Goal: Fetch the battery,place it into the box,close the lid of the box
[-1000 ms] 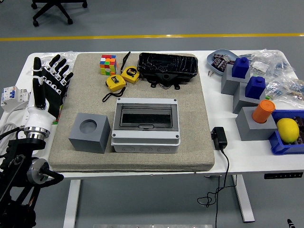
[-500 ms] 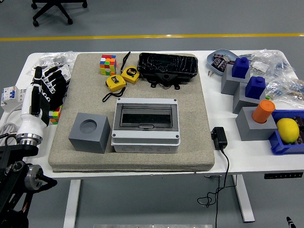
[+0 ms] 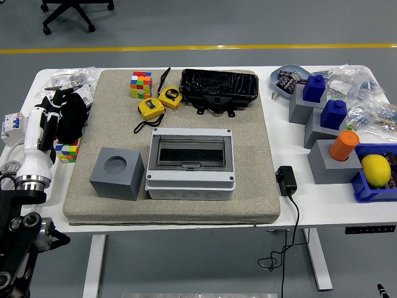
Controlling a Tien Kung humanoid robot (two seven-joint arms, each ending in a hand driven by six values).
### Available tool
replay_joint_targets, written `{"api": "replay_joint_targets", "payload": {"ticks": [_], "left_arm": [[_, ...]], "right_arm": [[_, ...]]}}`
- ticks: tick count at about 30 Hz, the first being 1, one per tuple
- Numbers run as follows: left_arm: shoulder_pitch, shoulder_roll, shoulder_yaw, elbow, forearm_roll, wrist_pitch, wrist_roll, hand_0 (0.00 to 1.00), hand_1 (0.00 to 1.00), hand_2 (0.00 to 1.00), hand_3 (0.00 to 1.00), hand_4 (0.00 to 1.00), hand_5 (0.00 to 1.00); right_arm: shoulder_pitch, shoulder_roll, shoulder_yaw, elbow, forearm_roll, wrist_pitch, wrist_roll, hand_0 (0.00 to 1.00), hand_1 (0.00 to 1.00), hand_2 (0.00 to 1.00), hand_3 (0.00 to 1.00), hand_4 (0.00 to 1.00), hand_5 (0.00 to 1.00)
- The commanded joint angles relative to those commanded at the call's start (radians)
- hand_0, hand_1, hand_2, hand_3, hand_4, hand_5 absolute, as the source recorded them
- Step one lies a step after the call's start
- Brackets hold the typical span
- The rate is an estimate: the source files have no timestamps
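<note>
The left hand [image 3: 62, 115] is hovering over the bench's [image 3: 37, 81] left edge; I cannot tell its grip. The grey box [image 3: 190, 164] is sitting shut. No lettering is showing clearly enough to read.

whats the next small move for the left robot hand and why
Probably turn the left robot hand slightly at the bench's left edge, still away from the black wrapped pack, which is likely the battery. The hand sits left of the mat, well apart from the pack.
</note>
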Motion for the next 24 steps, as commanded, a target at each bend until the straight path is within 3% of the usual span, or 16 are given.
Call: {"api": "replay_joint_targets", "payload": {"ticks": [3,4,9,24], "left_arm": [[0.004,0.001,0.005,0.001,0.000,0.003,-0.002,0.715,0.723,0.712,0.695,0.998,0.963],[0.006,0.001,0.008,0.001,-0.001,0.005,-0.004,0.704,0.726,0.706,0.692,0.998,0.962],[0.002,0.002,0.017,0.002,0.001,0.009,-0.009,0.704,0.726,0.706,0.692,0.998,0.962],[0.006,0.009,0.033,0.005,0.018,0.006,-0.002,0.685,0.665,0.652,0.661,0.998,0.926]], "right_arm": [[-0.005,0.003,0.005,0.000,-0.015,-0.010,0.019,0.812,0.749,0.735,0.753,0.998,0.998],[-0.006,0.004,0.004,0.000,-0.017,-0.017,0.032,0.828,0.799,0.796,0.838,0.998,0.998],[-0.004,0.005,0.001,0.000,-0.022,-0.026,0.046,0.828,0.799,0.796,0.838,0.998,0.998],[-0.005,0.003,-0.043,0.000,-0.013,0.011,0.020,0.818,0.772,0.776,0.817,0.998,0.998]]}}
